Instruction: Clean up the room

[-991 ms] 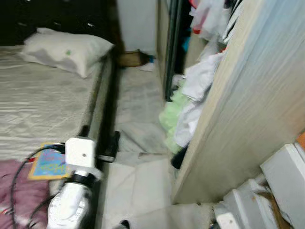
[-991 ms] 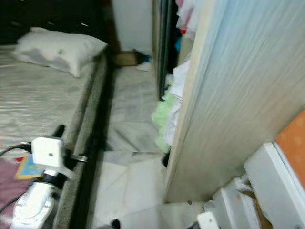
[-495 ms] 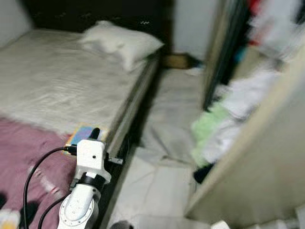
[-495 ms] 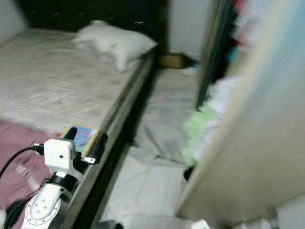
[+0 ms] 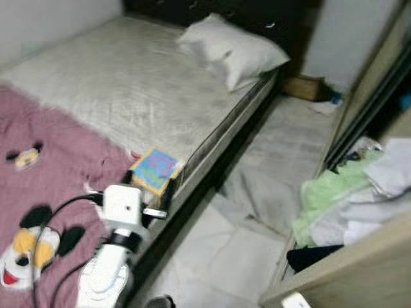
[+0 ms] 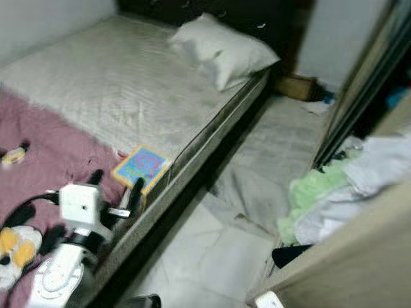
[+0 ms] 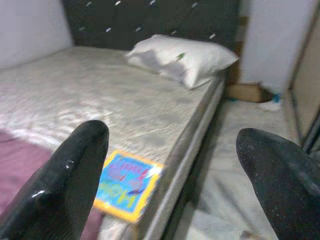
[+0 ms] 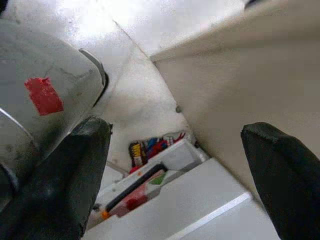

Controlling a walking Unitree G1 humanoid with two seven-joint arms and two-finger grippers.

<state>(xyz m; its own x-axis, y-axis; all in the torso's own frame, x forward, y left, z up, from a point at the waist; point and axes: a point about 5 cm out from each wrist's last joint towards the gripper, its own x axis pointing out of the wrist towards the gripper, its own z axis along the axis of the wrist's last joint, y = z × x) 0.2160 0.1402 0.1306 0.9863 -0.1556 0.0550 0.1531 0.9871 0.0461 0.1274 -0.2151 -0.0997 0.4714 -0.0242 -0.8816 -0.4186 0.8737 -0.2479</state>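
Observation:
A colourful book [image 5: 154,170] lies flat at the bed's near edge, beside a pink blanket [image 5: 45,160] printed with a cartoon mouse. My left gripper [image 6: 116,184] is raised just short of the book, open, with nothing between its fingers; in the left wrist view the book [image 7: 127,185] lies below and between the fingertips [image 7: 70,180]. A heap of green and white clothes [image 5: 347,202] spills from the wardrobe onto the floor. My right gripper [image 8: 170,165] hangs open over the floor near a white bin of small toys [image 8: 150,185].
A white pillow [image 5: 228,54] sits at the head of the bed [image 5: 115,83]. Grey-veined tiles cover the aisle between bed and wardrobe. A cardboard box [image 5: 305,86] stands at the aisle's far end. The wardrobe door [image 5: 334,276] edges in on the right.
The camera has turned left: the bed and pink blanket now fill the view and the wardrobe has slid to the right. My left gripper stays raised near the book.

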